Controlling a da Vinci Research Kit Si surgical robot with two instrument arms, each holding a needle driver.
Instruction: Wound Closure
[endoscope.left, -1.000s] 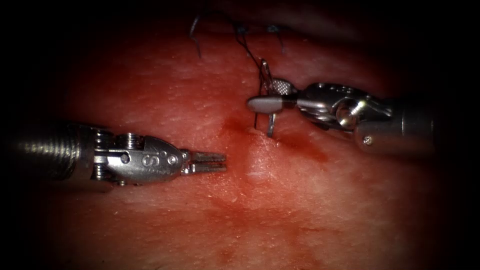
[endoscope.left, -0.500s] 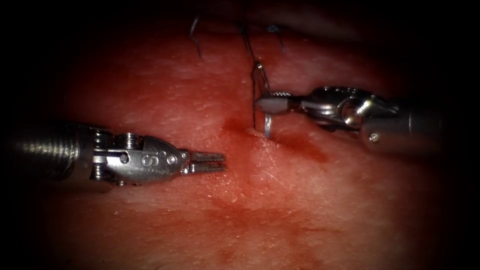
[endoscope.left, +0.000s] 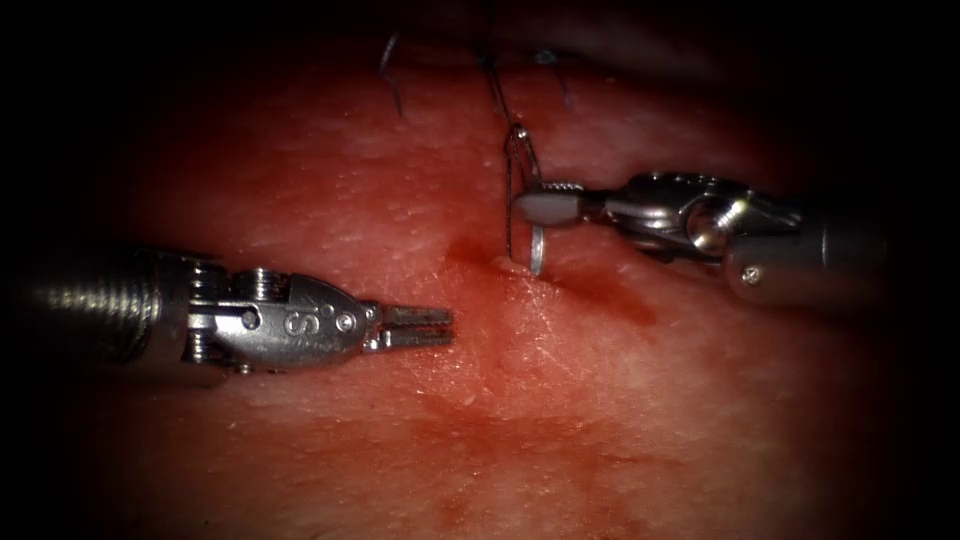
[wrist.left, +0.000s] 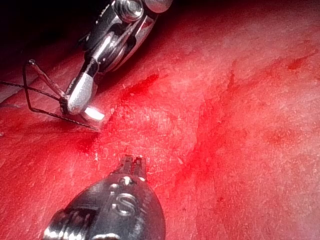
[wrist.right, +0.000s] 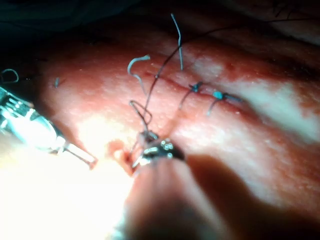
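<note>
My right tool (endoscope.left: 522, 208) comes in from the right with its jaws shut on the curved needle (endoscope.left: 512, 175) near the middle of its curve. The needle stands almost upright just right of the cut (endoscope.left: 470, 252), and its lower end (endoscope.left: 535, 262) meets the tissue (endoscope.left: 620, 400); how deep it sits I cannot tell. Dark thread (endoscope.left: 492, 85) runs from the needle's upper end to the back. My left tool (endoscope.left: 447, 326) lies left of the cut, its jaws a narrow gap apart and holding nothing. The left wrist view has the right tool (wrist.left: 75, 106) gripping the needle (wrist.left: 45, 112) beyond the left tool (wrist.left: 133, 161).
Earlier stitches with blue knots (wrist.right: 218, 95) close the cut further back, and cut ends of thread (wrist.right: 178, 37) stick up beside them. Red fluid (endoscope.left: 600, 295) stains the tissue around the needle and below it.
The right tool's jaws were open around the needle and have shut on it. The needle's upper end has tipped slightly left and the tool has drawn slightly right. The left tool has not moved.
</note>
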